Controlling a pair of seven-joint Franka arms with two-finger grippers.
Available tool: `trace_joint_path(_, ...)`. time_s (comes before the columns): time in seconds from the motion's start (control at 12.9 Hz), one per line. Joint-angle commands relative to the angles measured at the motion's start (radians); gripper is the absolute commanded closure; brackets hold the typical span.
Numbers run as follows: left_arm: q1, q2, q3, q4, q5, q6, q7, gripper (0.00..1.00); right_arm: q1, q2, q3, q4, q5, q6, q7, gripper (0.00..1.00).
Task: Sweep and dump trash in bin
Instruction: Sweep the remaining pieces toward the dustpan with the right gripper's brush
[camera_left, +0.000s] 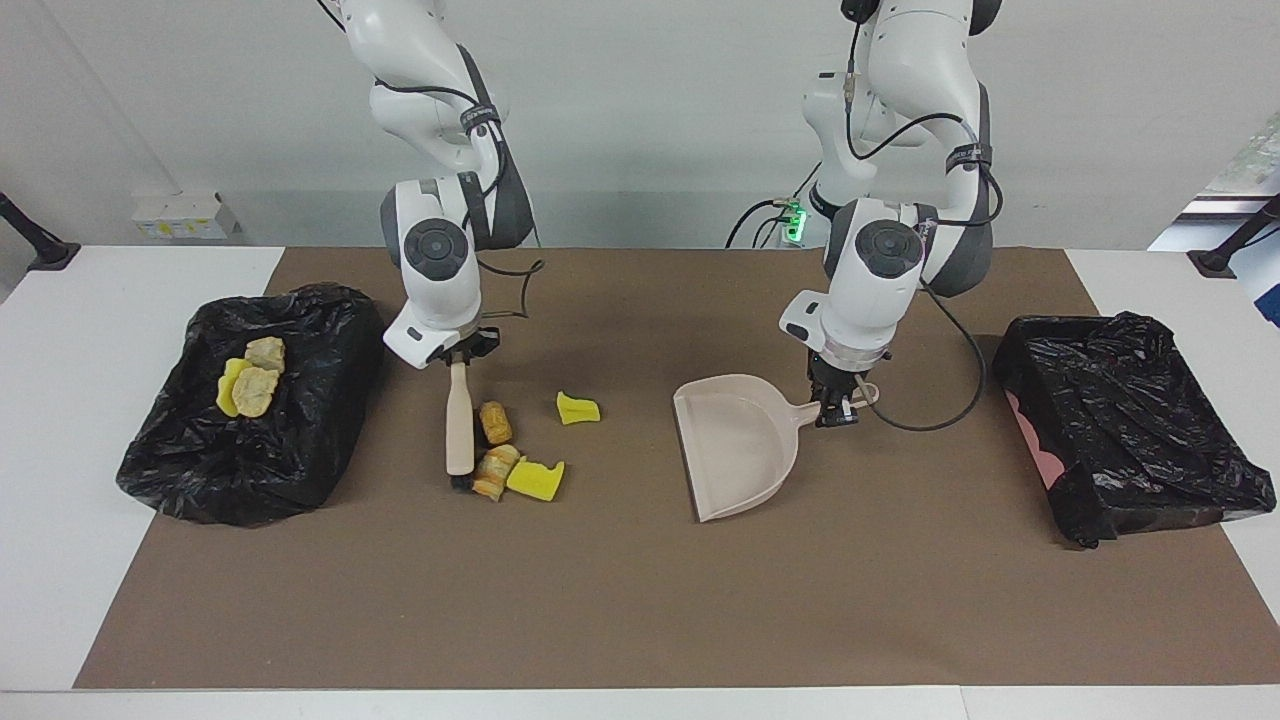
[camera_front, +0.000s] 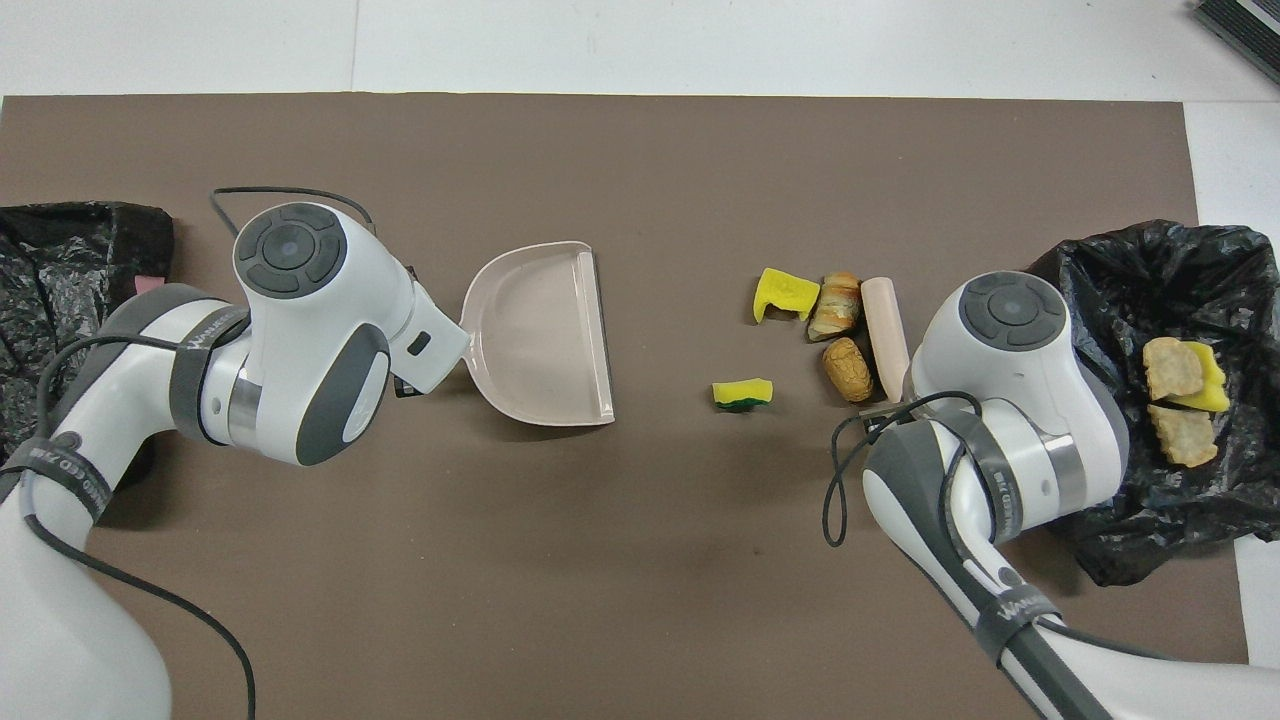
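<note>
Loose trash lies on the brown mat: two golden-brown rolls (camera_left: 493, 422) (camera_left: 492, 470) and two yellow foam chunks (camera_left: 535, 478) (camera_left: 577, 408). My right gripper (camera_left: 458, 355) is shut on the top of a beige-handled brush (camera_left: 459, 430), whose bristles rest on the mat beside the rolls (camera_front: 835, 305). My left gripper (camera_left: 835, 405) is shut on the handle of the beige dustpan (camera_left: 740, 450). The pan is held tilted, its handle end raised, its open mouth (camera_front: 600, 335) facing the trash, a gap of mat between them. More trash (camera_left: 250, 385) lies on the black-bagged bin (camera_left: 320, 400) at the right arm's end.
A second black-bagged bin (camera_left: 1120, 420) stands at the left arm's end of the table. The brown mat (camera_left: 620, 600) covers the middle, with white table at both ends. Cables hang from both wrists.
</note>
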Motion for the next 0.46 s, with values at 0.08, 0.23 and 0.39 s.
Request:
trace_joint_path(0.08, -0.029, -0.059, -0.002, -0.11, 0.023, 0.09, 0.003, 1.0, 0.045, 0.041, 0.01, 0.013, 0.034, 0.048, 0.064, 1.0)
trace_joint_path(0.23, -0.051, -0.096, -0.002, -0.173, 0.085, 0.103, -0.044, 1.0, 0.129, 0.052, 0.01, 0.027, 0.125, 0.051, 0.074, 1.0)
trace_joint_path(0.39, -0.066, -0.108, -0.002, -0.207, 0.093, 0.149, -0.063, 1.0, 0.195, 0.076, 0.01, 0.047, 0.173, 0.071, 0.124, 1.0)
